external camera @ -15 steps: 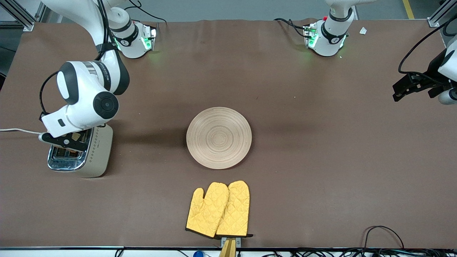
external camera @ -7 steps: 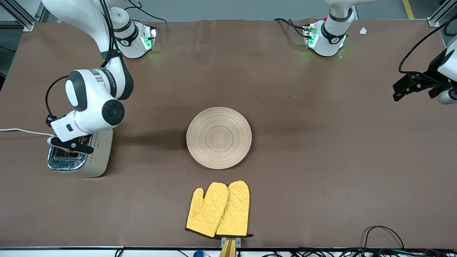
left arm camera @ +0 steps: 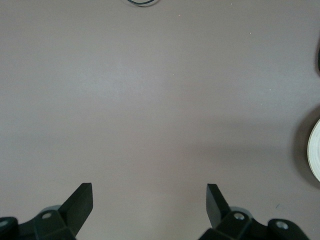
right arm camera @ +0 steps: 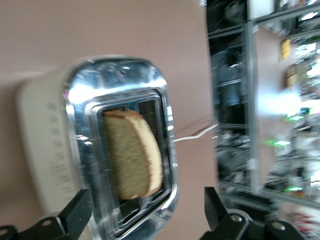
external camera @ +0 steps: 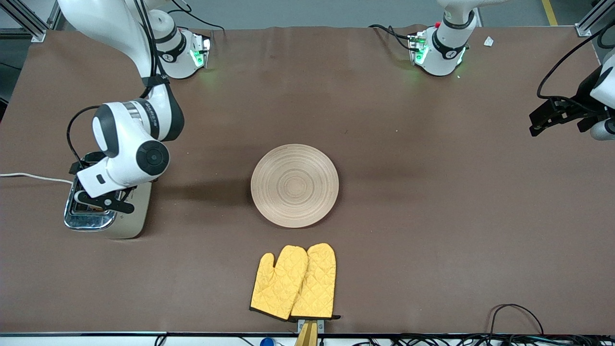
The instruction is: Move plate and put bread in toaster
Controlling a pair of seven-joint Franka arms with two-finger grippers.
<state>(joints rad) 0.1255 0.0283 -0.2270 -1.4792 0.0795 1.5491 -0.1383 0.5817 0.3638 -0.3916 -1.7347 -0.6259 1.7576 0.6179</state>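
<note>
Brown speckled bread [right arm camera: 132, 152]: one slice w/ darker crust, standing on edge in a slot of the toaster [right arm camera: 120, 145], leaning toward one slot wall, upper part still proud of the chrome top. In the front view the right arm hides the slice; the toaster [external camera: 129, 218] sits at approx. 9 o'clock from the plate [external camera: 294, 185], well apart, toward the right arm's end of the table. Right gripper [right arm camera: 145, 212] over the toaster top, fingers spread wide, grasping nothing: the slice is released. We judge the step in hand to be the let-go and retreat. To do it well we would lift straight up, keeping both fingers clear of crust and chrome rim so the slice is not dragged back out; we would also check that it has dropped fully. Plate: pale wood, ringed, bare, mid-table; yellow oven mitts [external camera: 294, 282] at its 6 o'clock. Left gripper [left arm camera: 149, 200], fingers apart and empty, waits over bare table at the left arm's end.
</note>
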